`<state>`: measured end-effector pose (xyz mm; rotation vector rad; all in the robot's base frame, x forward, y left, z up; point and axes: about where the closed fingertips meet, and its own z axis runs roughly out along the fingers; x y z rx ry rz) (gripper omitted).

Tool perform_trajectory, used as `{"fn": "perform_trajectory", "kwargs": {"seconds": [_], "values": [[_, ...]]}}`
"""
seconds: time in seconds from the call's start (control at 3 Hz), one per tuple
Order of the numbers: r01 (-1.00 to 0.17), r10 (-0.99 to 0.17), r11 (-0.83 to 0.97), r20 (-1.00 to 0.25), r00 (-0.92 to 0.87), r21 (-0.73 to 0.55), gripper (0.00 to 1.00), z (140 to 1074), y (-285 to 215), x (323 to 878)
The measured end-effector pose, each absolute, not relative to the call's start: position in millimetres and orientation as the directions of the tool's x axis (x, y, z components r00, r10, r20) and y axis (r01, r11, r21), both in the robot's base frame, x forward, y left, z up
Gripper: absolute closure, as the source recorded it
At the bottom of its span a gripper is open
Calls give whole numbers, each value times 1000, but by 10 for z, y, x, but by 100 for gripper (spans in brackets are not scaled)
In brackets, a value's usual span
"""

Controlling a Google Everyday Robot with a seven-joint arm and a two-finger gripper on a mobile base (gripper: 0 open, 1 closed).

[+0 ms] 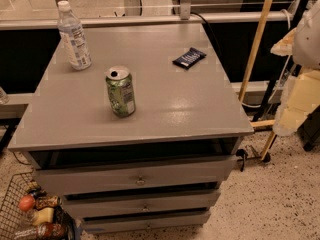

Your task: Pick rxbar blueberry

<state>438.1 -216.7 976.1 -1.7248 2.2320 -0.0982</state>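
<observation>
The rxbar blueberry (pixel 189 58), a small flat bar in a dark navy wrapper, lies on the far right of the grey tabletop (pixel 165 109), well apart from the green drink can (pixel 120 91), so your approach looks free. Your claw (pixel 292 109) hangs at the right edge of the picture; you cannot tell its state.

pale arm (pixel 306 91) at the far right edge, sloping down and leftward, claw (pixel 285 120) at its lower end

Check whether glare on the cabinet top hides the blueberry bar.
Camera view: a soft sheen lies on the cabinet top toward the front, clear of the rxbar blueberry, which shows dark with pale lettering; the gripper sits brightly lit at the right edge.
</observation>
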Motion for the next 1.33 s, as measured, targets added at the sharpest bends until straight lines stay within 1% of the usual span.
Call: {"fn": "perform_trajectory", "kwargs": {"seconds": [0.33,0.67,1.0,1.33], "values": [[-931,-953,270,-207,-221,-246,0,9762,-2166,4383],[-913,-900,327,-375,-222,-243,0,9739,-2012,5065],[-901,-822,380,-523,-225,-209,0,9674,-1833,5690],[-854,-743,484,-605,-286,-190,0,9565,-1620,6167]]}}
